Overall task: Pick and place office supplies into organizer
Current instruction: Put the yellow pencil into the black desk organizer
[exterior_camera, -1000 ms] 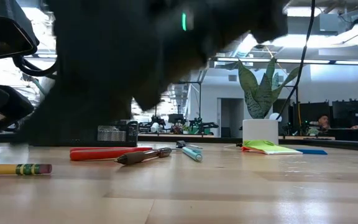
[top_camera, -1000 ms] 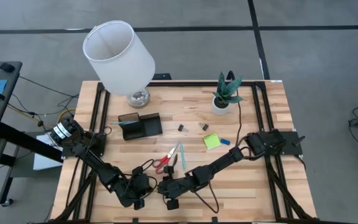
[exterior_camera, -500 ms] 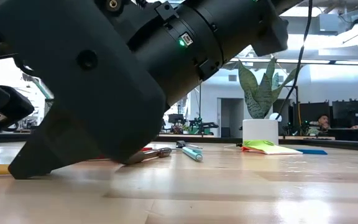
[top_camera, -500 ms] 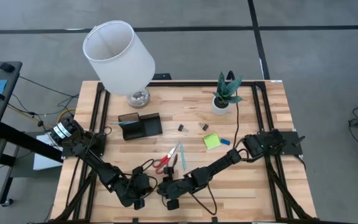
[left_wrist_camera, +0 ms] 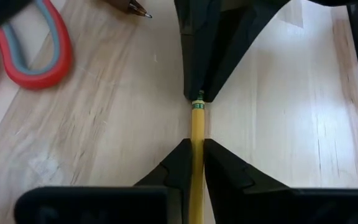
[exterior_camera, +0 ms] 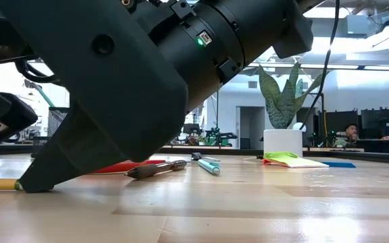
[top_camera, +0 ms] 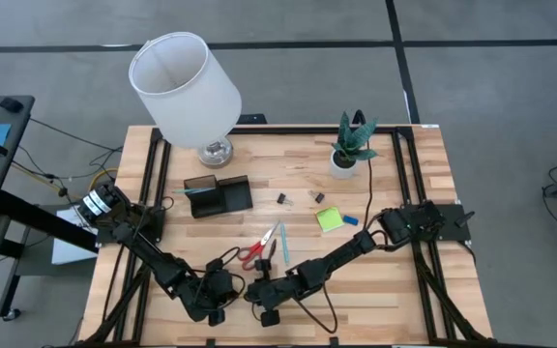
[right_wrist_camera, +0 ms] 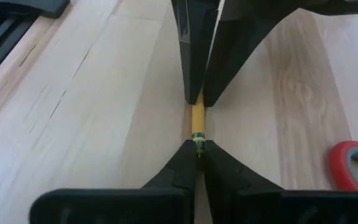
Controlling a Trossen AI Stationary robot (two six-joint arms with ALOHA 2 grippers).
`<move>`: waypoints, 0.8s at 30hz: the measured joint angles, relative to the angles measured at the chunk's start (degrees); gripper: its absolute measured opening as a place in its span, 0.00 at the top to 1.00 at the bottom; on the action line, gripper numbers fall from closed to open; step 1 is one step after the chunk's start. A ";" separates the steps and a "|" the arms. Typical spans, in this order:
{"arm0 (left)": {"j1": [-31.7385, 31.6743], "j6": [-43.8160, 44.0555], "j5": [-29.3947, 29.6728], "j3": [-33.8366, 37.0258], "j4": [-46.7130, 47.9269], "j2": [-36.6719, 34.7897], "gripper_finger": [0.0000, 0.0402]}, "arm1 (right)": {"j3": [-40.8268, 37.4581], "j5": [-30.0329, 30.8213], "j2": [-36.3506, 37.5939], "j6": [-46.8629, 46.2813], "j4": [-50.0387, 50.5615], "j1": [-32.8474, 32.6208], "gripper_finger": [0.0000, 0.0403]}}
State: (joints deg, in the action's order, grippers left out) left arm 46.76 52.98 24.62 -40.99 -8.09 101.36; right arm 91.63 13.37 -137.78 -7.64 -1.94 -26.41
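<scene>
Both arms have met low at the near edge of the worktop (top_camera: 414, 193), and the whole thing turns on one yellow pencil (left_wrist_camera: 197, 134) lying flat there between them. In the left wrist view the left end effector (left_wrist_camera: 196, 147) is pinched tight on the pencil's shaft, while the right end effector (right_wrist_camera: 197, 148), coming from the opposite side, has its fingers closed on the green-banded eraser end, as its own wrist view shows. So the two sets of tips face each other along the pencil's length, each holding one stretch of it with a short bare piece of yellow between.

From above, the long axis runs roughly left to right, with the left end effector on the left and the right one on the right. Neither is nearer; both already have it. My guess is that one must let go before the other can lift, or they will pull against each other.

The organizer (top_camera: 218, 196) sits well away toward the far left, in front of the lamp (top_camera: 184, 85), which puts it on the left arm's side. The red-handled scissors (top_camera: 255, 251) lie just beyond the meeting point, close enough to be brushed on a careless lift.
</scene>
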 joint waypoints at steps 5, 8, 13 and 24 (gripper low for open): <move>0.00 -2.54 -0.21 0.11 -2.38 0.11 0.86 | -0.25 0.45 -0.09 0.52 -3.52 -0.02 0.98; 0.03 -2.48 -0.42 0.11 -2.76 0.11 0.80 | -0.27 1.22 -0.02 0.58 -4.84 -0.02 0.98; 0.02 -2.48 -0.35 0.07 -2.83 0.11 0.71 | -0.52 3.02 1.35 1.11 -4.57 -0.35 1.00; 0.09 0.10 1.03 -0.09 -0.35 0.04 0.69 | -0.41 10.27 4.58 6.07 -3.48 -2.12 1.00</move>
State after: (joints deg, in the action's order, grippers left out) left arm 46.85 53.08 25.65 -41.08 -8.44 101.41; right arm 91.22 23.63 -133.19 -1.57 -5.42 -28.53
